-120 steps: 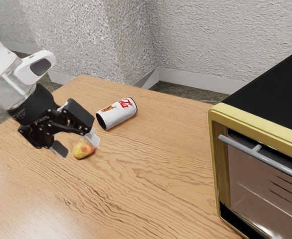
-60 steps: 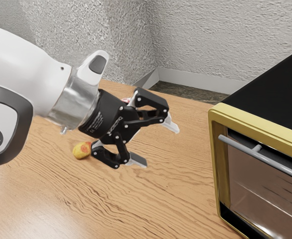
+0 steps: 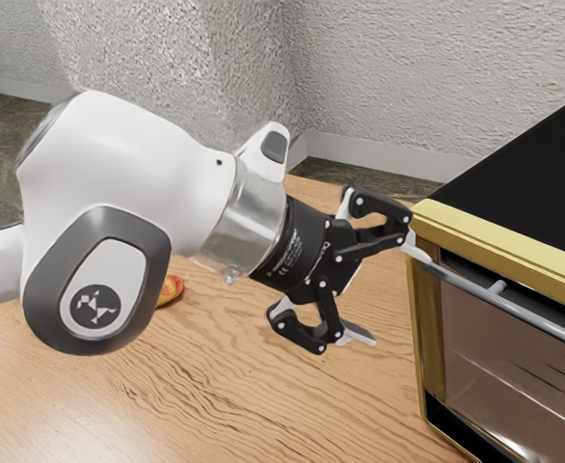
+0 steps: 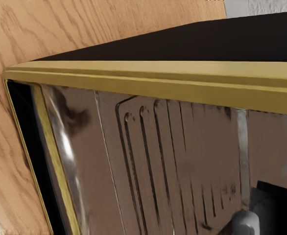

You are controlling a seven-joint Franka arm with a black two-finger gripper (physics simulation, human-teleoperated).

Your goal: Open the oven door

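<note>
1. Black two-finger gripper (image 3: pixel 393 294): standing wide open, gripping nothing; one fingertip is overlapping the handle's near end, contact unclear.
2. Grey bar handle (image 3: pixel 514 308): running across the door's upper part.
3. Glass oven door (image 3: pixel 495 371): sitting closed inside the yellow-framed toaster oven (image 3: pixel 514 242).
4. Red-and-yellow fruit (image 3: pixel 173 288): lying on the wooden table (image 3: pixel 263 410), partly hiding behind the arm (image 3: pixel 138 159).

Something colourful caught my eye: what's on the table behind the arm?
A red-and-yellow fruit peeks out from behind the arm. The arm hides the rest of it and anything else there.
</note>
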